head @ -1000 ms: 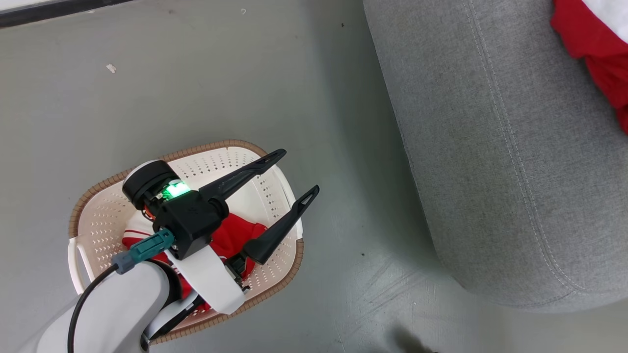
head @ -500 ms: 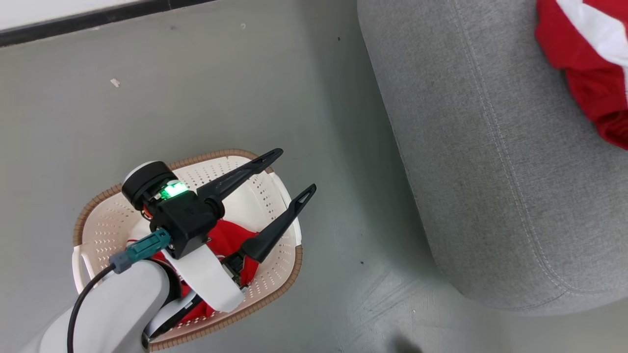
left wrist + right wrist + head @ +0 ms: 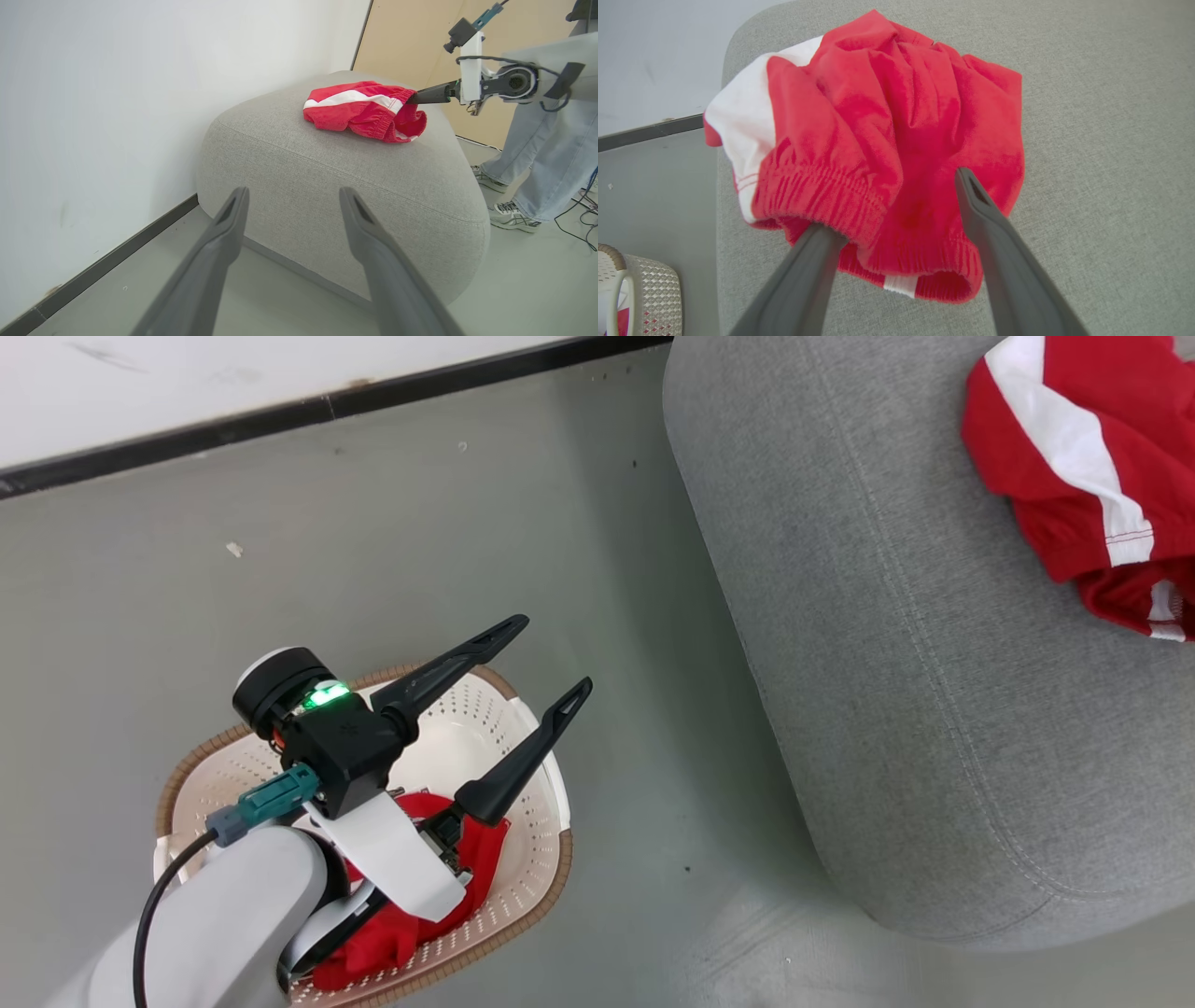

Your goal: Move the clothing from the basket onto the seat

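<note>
Jaws gape on my left gripper (image 3: pixel 555 651) and right gripper (image 3: pixel 892 199); view has tilted up; two red garments: shorts (image 3: pixel 878 116) on seat (image 3: pixel 887 663), cloth (image 3: pixel 476 859) in basket (image 3: pixel 537 807).

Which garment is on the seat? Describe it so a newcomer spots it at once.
Find the grey seat right of the basket. On its top lie crumpled red shorts with a white stripe, the open right gripper at their waistband. The other red garment is in the basket; these alone lie on the seat.
</note>
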Tool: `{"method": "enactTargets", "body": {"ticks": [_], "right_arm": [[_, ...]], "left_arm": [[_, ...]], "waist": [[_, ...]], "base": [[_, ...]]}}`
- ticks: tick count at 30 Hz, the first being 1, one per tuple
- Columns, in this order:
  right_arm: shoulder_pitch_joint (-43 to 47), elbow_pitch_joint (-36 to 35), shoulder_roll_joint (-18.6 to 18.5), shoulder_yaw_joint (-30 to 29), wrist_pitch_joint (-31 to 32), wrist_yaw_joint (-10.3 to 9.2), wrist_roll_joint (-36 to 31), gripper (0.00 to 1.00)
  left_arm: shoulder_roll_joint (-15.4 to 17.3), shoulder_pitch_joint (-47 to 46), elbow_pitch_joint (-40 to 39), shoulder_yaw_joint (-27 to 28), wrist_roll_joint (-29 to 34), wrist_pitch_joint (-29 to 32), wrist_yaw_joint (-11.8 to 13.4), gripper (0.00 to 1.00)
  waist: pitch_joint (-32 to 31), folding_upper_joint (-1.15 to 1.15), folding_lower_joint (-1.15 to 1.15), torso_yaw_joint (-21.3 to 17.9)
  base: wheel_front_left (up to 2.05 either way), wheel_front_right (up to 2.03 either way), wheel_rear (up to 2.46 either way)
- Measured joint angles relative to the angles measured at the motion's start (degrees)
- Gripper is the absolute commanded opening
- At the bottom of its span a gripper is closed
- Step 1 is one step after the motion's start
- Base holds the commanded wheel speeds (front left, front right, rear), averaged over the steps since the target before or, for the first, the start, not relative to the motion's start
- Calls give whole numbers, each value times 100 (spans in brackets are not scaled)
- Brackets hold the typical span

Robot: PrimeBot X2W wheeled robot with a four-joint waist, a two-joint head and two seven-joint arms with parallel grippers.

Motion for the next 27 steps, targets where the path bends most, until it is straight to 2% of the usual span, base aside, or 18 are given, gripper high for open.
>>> {"method": "enactTargets", "body": {"ticks": [15,27], "right_arm": [[569,-891,-570,337,48,0,825,100],[575,-1499,-695,469,-546,0,918,100]], "left_arm": [[-46,137,394,185,-165,-253,10,100],[-74,390,638,410,-258,-397,220,100]], "waist": [[-608,0,0,-100],[-1106,0,0,-19]], "base": [[0,0,0],[0,0,0]]}}
